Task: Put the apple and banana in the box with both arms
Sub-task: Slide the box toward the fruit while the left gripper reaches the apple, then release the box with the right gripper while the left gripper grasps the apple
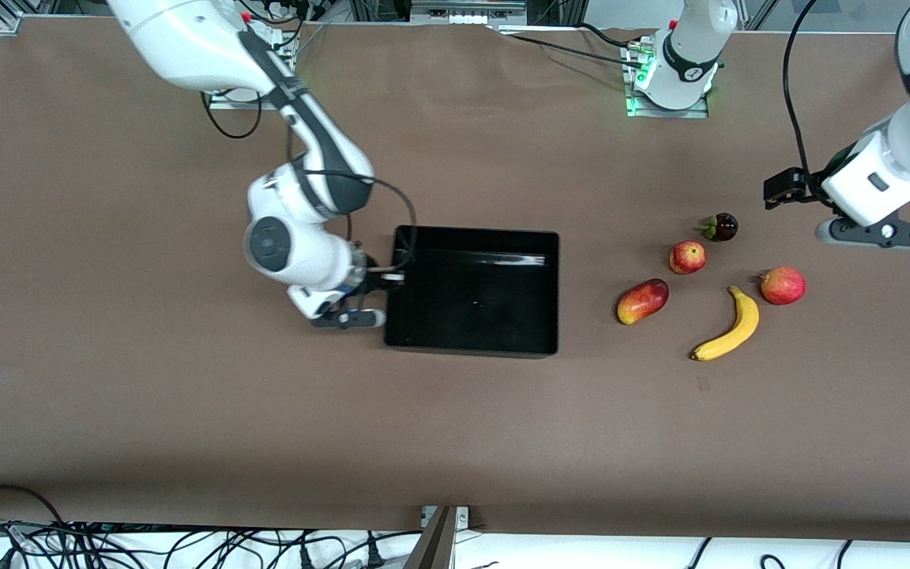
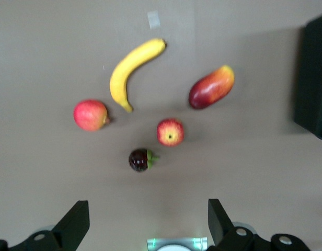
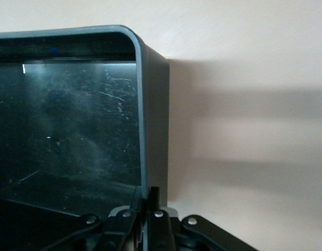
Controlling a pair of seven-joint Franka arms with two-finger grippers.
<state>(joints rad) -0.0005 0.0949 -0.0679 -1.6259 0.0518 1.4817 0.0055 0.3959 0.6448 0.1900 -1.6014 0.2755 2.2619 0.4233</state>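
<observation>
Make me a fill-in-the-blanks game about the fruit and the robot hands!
1. The right end effector is shut on the rim of the black ___.
2. The banana lies nearer the front camera than the ___-coloured apple.
3. The box holds ___ fruit.
4. The left end effector, over the table, is ___.

Missing words: box; red; no; open

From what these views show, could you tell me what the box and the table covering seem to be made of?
The box looks like glossy black plastic: a bright streak of glare crosses its floor, and the right wrist view shows fine scratches and a rounded moulded corner. The table covering looks like matte brown fabric or paper, without glare and faintly rippled; which of the two I cannot tell.
</observation>
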